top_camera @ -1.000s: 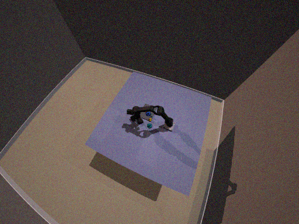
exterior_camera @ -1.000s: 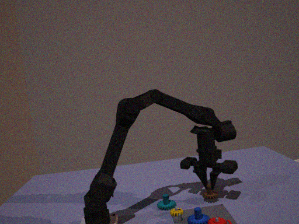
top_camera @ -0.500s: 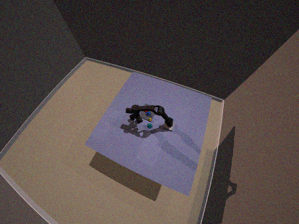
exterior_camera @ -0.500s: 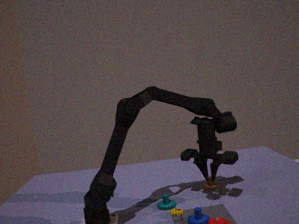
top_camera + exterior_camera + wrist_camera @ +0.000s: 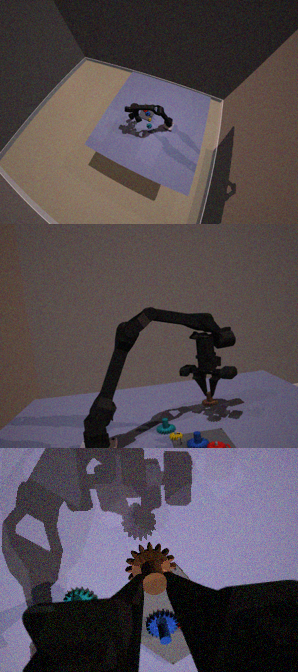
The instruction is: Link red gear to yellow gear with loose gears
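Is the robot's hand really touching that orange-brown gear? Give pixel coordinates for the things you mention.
Touching. The exterior view shows the end effector (image 5: pixel 209 395) (image 5: pixel 153 577) with both fingertips closed on the upright stem of the orange-brown gear (image 5: pixel 209 402) (image 5: pixel 150 554).

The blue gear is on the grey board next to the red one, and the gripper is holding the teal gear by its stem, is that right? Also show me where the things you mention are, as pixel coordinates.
Not quite: the gripper (image 5: pixel 209 394) (image 5: pixel 153 577) is holding the brown gear (image 5: pixel 209 402) (image 5: pixel 150 555), as the exterior view shows. The rest stands.

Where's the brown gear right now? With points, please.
Exterior view, right of centre: the brown gear (image 5: pixel 210 402) (image 5: pixel 150 555) is clamped in the gripper (image 5: pixel 209 395) (image 5: pixel 153 577), above the table beyond the grey board (image 5: pixel 216 434) (image 5: pixel 173 652).
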Controlling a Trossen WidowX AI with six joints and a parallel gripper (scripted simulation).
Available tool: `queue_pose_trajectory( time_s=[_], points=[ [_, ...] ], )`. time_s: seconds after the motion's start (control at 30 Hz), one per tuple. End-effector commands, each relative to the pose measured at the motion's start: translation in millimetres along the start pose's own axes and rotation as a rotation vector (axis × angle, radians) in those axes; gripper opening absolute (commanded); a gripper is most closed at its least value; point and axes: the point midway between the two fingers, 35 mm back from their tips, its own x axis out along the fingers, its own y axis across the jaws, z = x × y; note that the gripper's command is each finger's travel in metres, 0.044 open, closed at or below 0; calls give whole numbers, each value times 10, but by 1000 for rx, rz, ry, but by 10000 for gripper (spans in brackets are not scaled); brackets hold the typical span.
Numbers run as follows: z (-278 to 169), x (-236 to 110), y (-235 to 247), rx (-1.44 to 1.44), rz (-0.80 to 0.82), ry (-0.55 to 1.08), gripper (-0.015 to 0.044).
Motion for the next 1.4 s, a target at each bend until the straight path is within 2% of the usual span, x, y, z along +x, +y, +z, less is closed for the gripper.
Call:
queue_pose_trajectory(
  time_s=[0.0, 0.97, 1.37],
  points=[
    [3, -97, -8, -5, -6, -2, 0],
    [-62, -660, 50, -7, -7, -4, 0],
    [-164, -639, 31, -7, -7, -2, 0]
  ],
)
